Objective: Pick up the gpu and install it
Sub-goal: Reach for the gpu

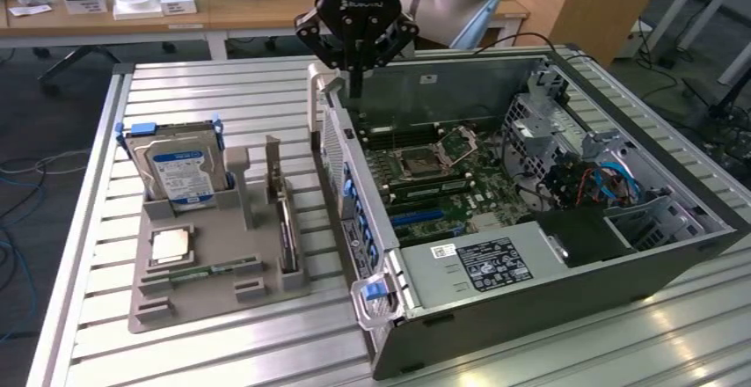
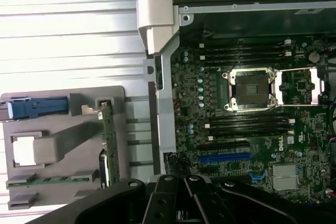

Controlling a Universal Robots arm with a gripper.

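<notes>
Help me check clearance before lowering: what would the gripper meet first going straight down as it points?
Likely the upper edge of the case wall, almost directly beneath the gripper. Depth is unclear, so it might pass just inside onto the motherboard.

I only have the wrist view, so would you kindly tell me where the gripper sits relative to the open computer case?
Observer: The gripper hangs well above the computer case, over the case wall that faces the grey holder.
Operator: Thank you. Is the gpu lying flat there?
Observer: No, the gpu stands on its long edge in the grey holder, apart from the gripper.
</notes>
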